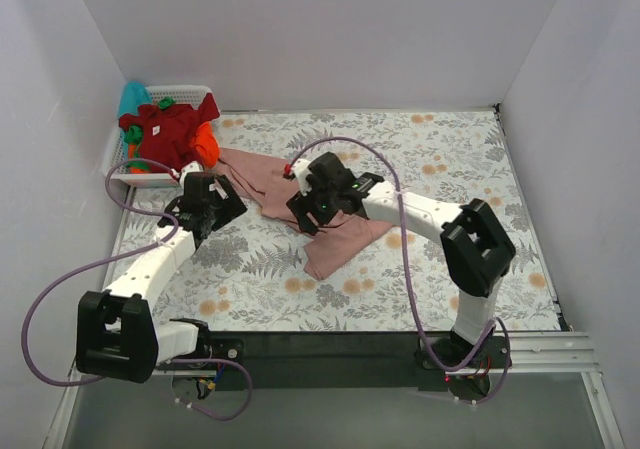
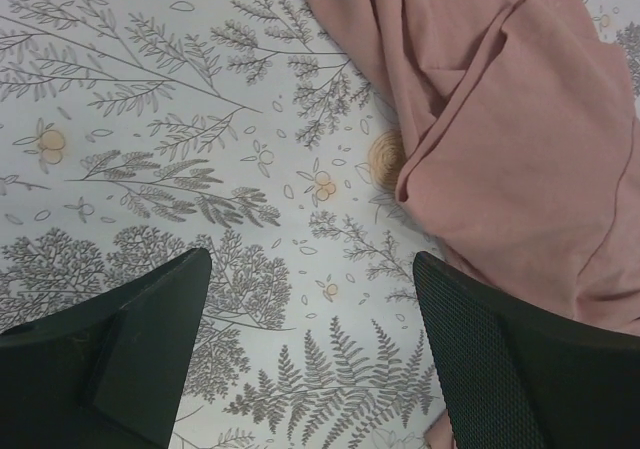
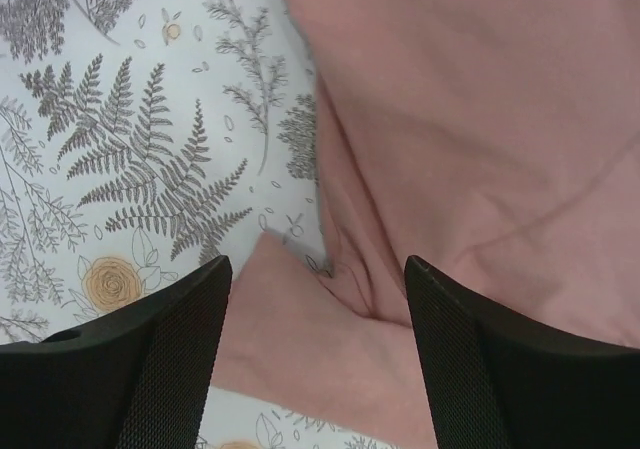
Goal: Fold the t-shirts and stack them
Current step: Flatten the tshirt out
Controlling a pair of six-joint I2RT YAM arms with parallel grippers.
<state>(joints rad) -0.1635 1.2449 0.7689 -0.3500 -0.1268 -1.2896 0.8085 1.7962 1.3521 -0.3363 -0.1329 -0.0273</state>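
A dusty-pink t-shirt (image 1: 340, 237) lies crumpled in the middle of the floral cloth; its print does not show. My left gripper (image 1: 208, 227) is open and empty just left of the shirt's left edge, which fills the upper right of the left wrist view (image 2: 500, 119). My right gripper (image 1: 312, 219) is open above the shirt's middle, over a fold and a sleeve-like corner (image 3: 330, 349), with nothing held. A dark red shirt (image 1: 168, 129), an orange one (image 1: 206, 145) and a teal one (image 1: 133, 97) are heaped in the basket.
The white slatted basket (image 1: 190, 95) stands at the back left against the wall. The floral table cloth (image 1: 450, 159) covers the table. White walls close in the left, back and right sides. The arms' cables loop over the near left and the middle.
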